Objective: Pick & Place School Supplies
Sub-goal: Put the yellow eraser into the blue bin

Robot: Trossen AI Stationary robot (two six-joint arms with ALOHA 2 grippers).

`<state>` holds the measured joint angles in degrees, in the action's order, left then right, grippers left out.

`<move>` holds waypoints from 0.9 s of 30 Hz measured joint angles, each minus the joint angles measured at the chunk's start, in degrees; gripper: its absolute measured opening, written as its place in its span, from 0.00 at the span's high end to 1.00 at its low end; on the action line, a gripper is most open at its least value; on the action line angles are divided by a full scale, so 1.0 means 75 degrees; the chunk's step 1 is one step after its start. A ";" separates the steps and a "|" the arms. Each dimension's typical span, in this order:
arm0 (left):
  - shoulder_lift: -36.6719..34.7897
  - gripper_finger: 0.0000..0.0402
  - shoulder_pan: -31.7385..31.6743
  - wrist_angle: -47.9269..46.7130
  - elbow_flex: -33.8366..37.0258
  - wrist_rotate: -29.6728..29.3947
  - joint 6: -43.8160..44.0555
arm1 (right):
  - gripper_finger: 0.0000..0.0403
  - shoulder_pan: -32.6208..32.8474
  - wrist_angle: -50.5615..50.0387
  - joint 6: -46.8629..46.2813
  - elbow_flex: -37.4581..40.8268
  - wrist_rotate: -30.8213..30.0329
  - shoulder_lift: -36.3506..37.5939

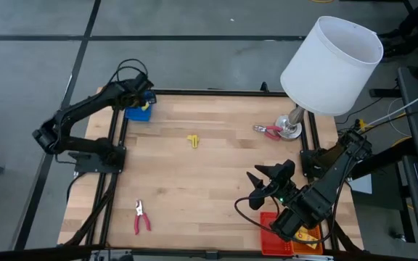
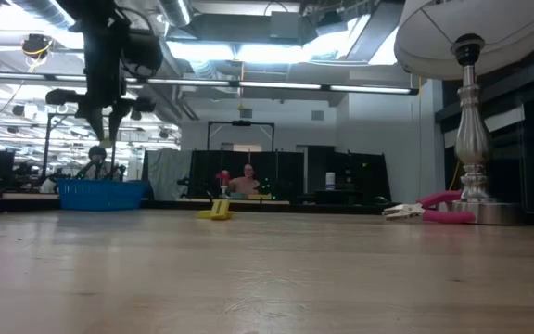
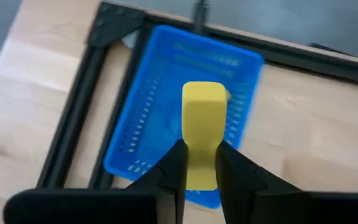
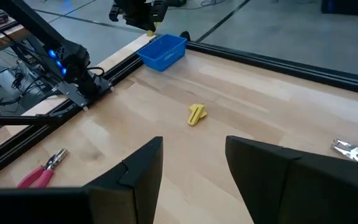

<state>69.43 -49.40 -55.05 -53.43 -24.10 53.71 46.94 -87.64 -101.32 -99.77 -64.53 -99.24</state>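
My left gripper (image 3: pixel 201 154) hovers above the blue tray (image 3: pixel 166 93) at the table's far left corner, shut on a small yellow piece (image 3: pixel 202 115). A second yellow piece (image 1: pixel 192 139) lies flat mid-table. One pair of red-handled pliers (image 1: pixel 141 217) lies near the table's near left edge. The other pair (image 1: pixel 269 130) rests against the lamp base. My right gripper (image 1: pixel 261 181) is open above the near right part of the table and holds nothing. Yellow pieces (image 1: pixel 308 236) lie in the orange tray (image 1: pixel 271 230). My left gripper pinches the yellow piece by its near end (image 3: pixel 199 171) between the two fingers (image 3: pixel 174 168), coming from above and pointing down. The piece runs on past the fingertips. It is lifted clear, over the blue tray's inside.
A white-shaded lamp (image 1: pixel 331 65) stands on its metal base (image 1: pixel 290 129) at the far right. A black frame (image 1: pixel 115 167) borders the table. Bare wood lies between the middle yellow piece and the near edge. A person sits far off in the room (image 2: pixel 246 181).
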 joint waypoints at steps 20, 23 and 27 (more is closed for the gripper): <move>-0.0047 0.55 0.0231 0.1876 0.0000 0.1269 -0.1953 | 0.56 0.0108 0.0038 -0.0242 0.0000 0.0119 0.0000; -0.0080 0.56 0.1116 0.2372 -0.0003 0.2806 -0.3017 | 0.56 0.0103 0.0038 -0.0239 0.0000 0.0117 0.0000; 0.0122 0.59 0.2495 0.2694 -0.0005 0.2896 -0.3570 | 0.56 0.0055 0.0041 -0.0253 0.0000 0.0122 0.0000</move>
<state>70.35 -30.68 -34.85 -53.47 -2.37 26.93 47.35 -87.33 -103.22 -99.77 -63.61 -99.24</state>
